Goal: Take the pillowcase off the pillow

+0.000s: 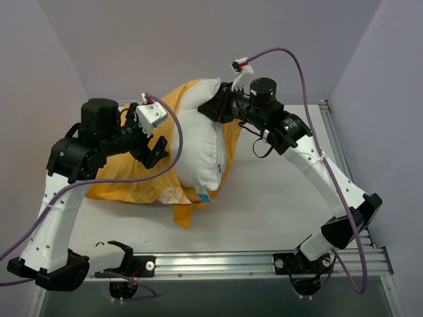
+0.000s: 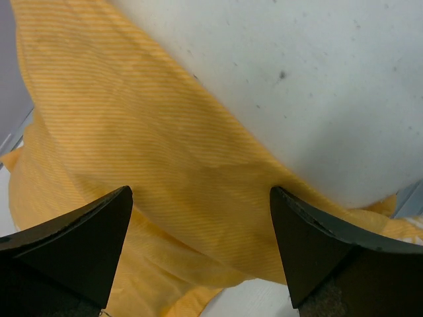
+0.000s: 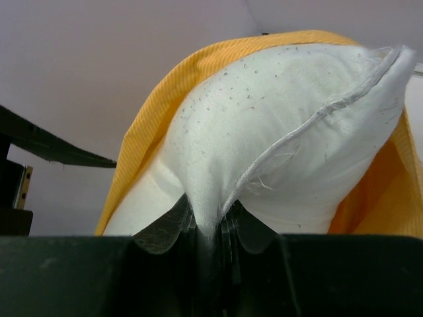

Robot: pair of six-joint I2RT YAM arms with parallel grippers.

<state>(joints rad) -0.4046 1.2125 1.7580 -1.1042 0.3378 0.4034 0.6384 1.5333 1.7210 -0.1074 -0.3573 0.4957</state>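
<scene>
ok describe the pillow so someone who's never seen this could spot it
In the middle of the table lies a crumpled orange-yellow pillowcase. The pillow bulges out of its right side, one corner pinched in the right gripper. It is the only plump, plain white thing.

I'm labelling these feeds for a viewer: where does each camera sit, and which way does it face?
Top external: above and behind the arm bases, looking down at the table; both arms show, left hand open by the pillowcase, right hand shut on the pillow.
Left wrist: on the left arm, facing pillowcase and pillow close up; its two fingers frame the bottom.
Right wrist: on the right arm, facing the pinched pillow corner; its hand fills the bottom edge.
All three share pillow and pillowcase.
</scene>
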